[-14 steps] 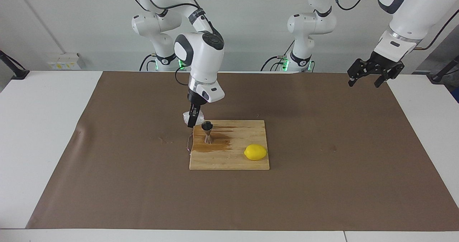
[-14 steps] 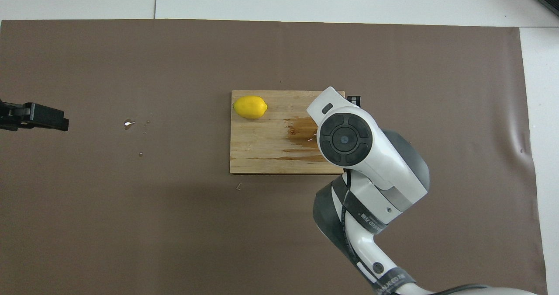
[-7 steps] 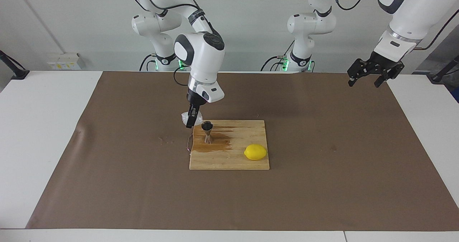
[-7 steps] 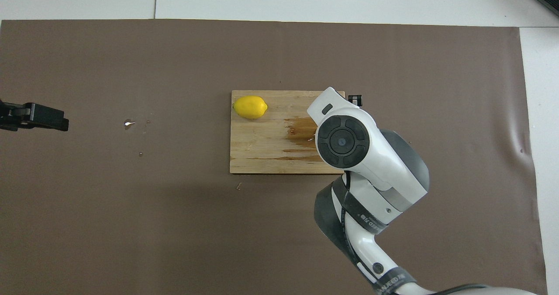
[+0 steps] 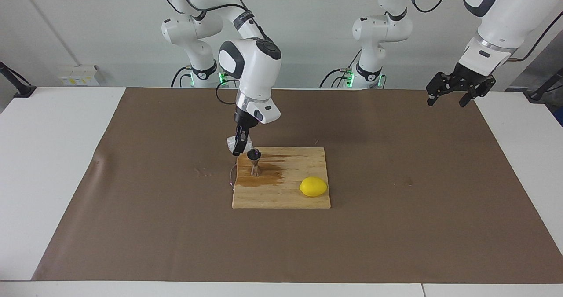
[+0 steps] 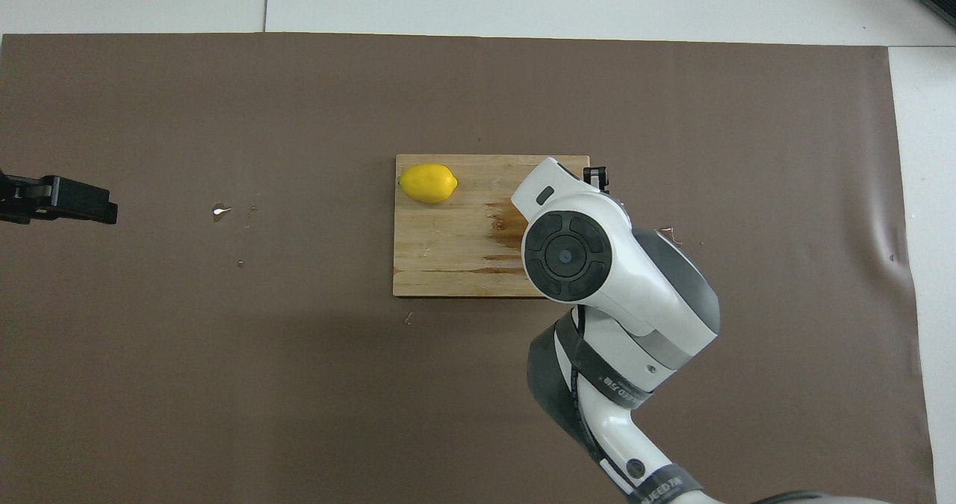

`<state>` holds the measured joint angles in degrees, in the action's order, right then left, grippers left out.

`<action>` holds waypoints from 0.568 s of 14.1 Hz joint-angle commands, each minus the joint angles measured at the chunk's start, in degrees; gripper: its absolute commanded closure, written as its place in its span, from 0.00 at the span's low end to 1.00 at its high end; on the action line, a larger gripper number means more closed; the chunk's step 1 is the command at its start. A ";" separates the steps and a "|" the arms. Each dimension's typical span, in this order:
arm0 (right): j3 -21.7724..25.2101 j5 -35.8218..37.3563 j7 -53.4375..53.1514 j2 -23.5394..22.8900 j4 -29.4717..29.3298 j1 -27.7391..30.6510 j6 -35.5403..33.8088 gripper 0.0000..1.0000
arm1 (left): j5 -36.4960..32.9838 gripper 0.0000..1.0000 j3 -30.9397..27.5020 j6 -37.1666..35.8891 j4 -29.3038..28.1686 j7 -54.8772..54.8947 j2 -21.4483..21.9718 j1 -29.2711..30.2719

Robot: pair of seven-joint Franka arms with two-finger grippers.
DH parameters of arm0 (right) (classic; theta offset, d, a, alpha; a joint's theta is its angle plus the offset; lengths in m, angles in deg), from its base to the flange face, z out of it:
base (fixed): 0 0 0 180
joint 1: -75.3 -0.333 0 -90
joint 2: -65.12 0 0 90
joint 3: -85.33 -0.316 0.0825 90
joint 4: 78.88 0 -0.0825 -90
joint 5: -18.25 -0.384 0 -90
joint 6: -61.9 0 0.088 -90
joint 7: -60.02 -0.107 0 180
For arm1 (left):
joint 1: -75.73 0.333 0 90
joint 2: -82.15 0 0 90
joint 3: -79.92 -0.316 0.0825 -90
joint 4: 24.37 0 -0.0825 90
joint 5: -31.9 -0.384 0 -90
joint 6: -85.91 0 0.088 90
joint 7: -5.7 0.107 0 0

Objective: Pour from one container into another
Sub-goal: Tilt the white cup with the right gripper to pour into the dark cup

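My right gripper point(image 5: 239, 148) is shut on the translucent white cup point(image 5: 231, 142) and holds it in the air over the corner of the wooden board point(image 5: 286, 196), close beside the top of the steel jigger point(image 5: 254, 162). The jigger stands upright on the board in a dark wet patch. I cannot tell how far the cup is tilted. In the overhead view the right arm's wrist point(image 6: 567, 254) hides the cup and the jigger; only a black finger tip point(image 6: 599, 177) shows. My left gripper point(image 5: 453, 95) is open and waits, raised over the left arm's end of the table.
A lemon point(image 5: 313, 186) lies on the board toward the left arm's end, also in the overhead view point(image 6: 427, 183). A brown mat point(image 5: 396, 226) covers the table, with small wet spots point(image 6: 220, 210) on it. A thin cord point(image 5: 232, 176) lies by the board's edge.
My right arm has shifted a little toward the left arm's end, bringing the cup closer to the jigger's top. The left arm, jigger and lemon have not moved.
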<state>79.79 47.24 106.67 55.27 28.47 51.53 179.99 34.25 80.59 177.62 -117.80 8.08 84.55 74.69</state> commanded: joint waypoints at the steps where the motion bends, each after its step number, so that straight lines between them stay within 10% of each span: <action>1: -0.25 2.13 -1.65 0.18 0.40 0.13 -0.31 0.86 | 0.29 0.00 -0.32 -0.48 -1.05 0.61 1.21 -0.19; 8: -0.25 2.13 -1.65 0.27 1.02 0.22 0.39 0.86 | 0.20 0.00 -0.32 -0.48 -1.05 0.61 1.21 -0.19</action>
<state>79.79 47.46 106.67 55.27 28.76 51.53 179.99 34.25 80.59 177.61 -117.80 8.08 84.55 74.69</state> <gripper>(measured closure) 0.498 0.000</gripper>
